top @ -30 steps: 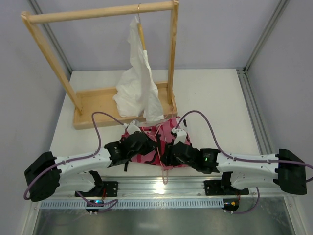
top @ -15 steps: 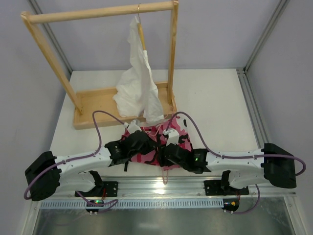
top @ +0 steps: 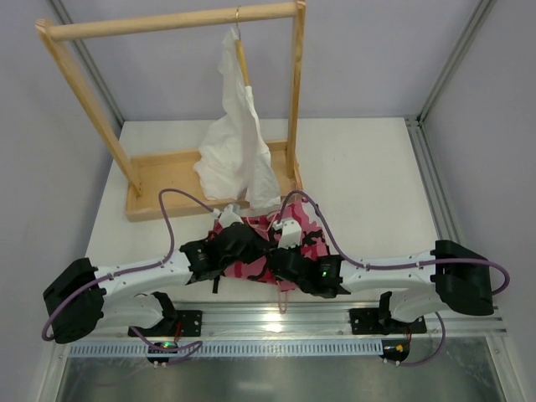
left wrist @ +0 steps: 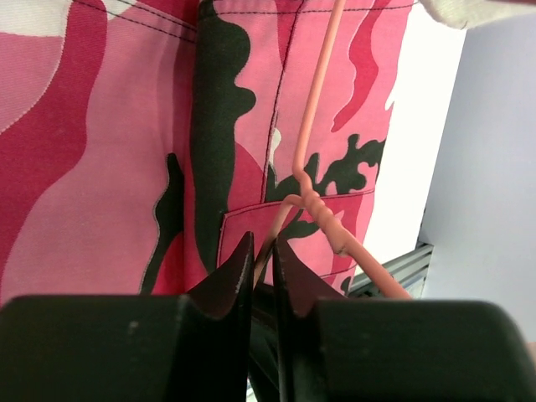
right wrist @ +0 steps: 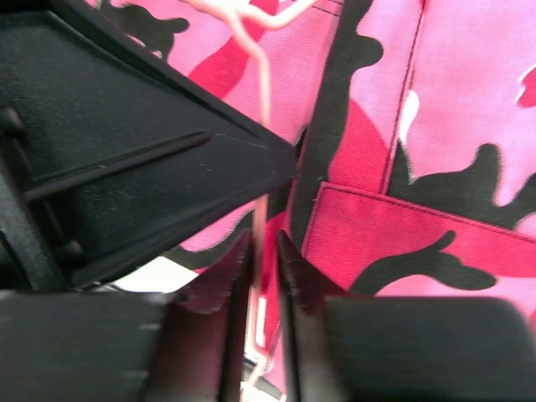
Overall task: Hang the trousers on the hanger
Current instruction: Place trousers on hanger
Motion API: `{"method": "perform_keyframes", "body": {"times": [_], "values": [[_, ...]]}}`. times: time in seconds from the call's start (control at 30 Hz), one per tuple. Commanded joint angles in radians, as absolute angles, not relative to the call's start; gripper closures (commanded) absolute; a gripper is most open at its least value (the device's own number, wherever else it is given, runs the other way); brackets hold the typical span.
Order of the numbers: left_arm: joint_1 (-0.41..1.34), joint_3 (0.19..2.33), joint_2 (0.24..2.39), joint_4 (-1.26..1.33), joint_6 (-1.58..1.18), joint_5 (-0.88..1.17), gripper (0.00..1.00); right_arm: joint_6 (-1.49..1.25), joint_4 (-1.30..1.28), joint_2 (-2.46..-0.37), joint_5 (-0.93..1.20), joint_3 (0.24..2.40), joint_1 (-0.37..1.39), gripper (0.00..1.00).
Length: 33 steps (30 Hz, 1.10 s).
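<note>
While the left gripper (left wrist: 263, 243) is pinching the pink wire hanger (left wrist: 311, 126) beside its twisted neck, the right gripper (right wrist: 264, 239), having swung in alongside, is closing on the same wire above the camouflage trousers (left wrist: 109, 167) at the worktop's (top: 377, 167) near edge, likely for a regrasp.

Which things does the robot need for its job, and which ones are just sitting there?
For the job: trousers, hanger, left gripper, right gripper.
Just sitting there: white garment, wooden rack that it hangs from.
</note>
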<state>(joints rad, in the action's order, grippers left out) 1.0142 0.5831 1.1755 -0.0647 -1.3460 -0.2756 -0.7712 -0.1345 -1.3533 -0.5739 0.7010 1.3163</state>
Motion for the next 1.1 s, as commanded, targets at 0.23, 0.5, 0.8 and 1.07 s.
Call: {"method": "perform_keyframes", "body": {"times": [0.23, 0.5, 0.8, 1.07], "values": [[1.017, 0.617, 1.135, -0.159, -1.290, -0.258, 0.68, -0.851, -0.058, -1.292, -0.670, 0.620, 1.321, 0.95], [1.017, 0.591, 1.046, -0.221, -1.266, -0.264, 0.55, -0.880, -0.014, -1.197, -0.672, 0.532, 1.321, 0.96], [1.015, 0.535, 0.986, -0.167, -1.223, -0.244, 0.45, -0.914, 0.044, -1.123, -0.653, 0.445, 1.318, 0.96], [0.988, 0.525, 1.126, 0.044, -1.135, -0.154, 0.37, -0.930, 0.064, -1.002, -0.658, 0.376, 1.319, 0.96]]}}
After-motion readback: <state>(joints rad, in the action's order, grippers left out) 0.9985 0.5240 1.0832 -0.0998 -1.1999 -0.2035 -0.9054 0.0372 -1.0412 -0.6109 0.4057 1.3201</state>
